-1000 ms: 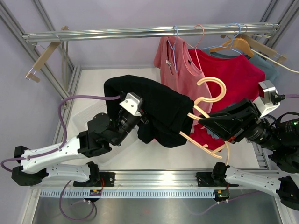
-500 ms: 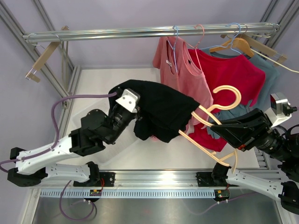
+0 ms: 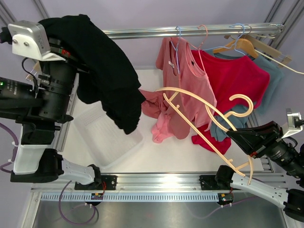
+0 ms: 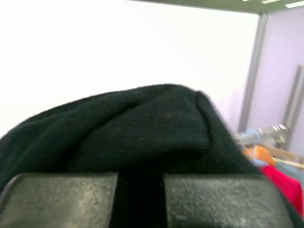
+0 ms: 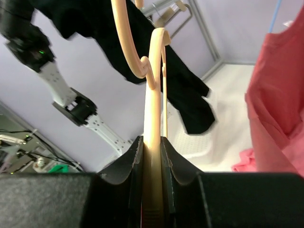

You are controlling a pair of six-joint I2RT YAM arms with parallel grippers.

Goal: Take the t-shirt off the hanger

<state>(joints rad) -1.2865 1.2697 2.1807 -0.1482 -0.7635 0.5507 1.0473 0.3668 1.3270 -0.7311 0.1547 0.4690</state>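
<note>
1. The black t-shirt (image 3: 102,71) is hanging completely free of the hanger (image 5: 153,95). It is draping from your raised left arm at the upper left, with its lowest fold dangling over the clear tray (image 3: 95,135).
2. Your left gripper (image 4: 140,194) is clenching a fold of that cloth between its pads. Holding it this high is probably what is letting the fabric hang loose instead of dragging.
3. The cream hanger is sitting bare, well apart from the shirt. Your right gripper (image 5: 152,147) is clamping its shoulder bar low on the right side, which likely braces it against the pull.
4. The white table (image 3: 190,156) is lying below both arms, and the tray is resting on its left part. I'm reading the tray as the likely drop spot.
5. The metal rail (image 3: 156,32) is running across the back and carrying a pink shirt (image 3: 183,76), a red shirt (image 3: 232,71) and a grey-blue one (image 3: 278,71). The pink one is sagging toward the table.
</note>
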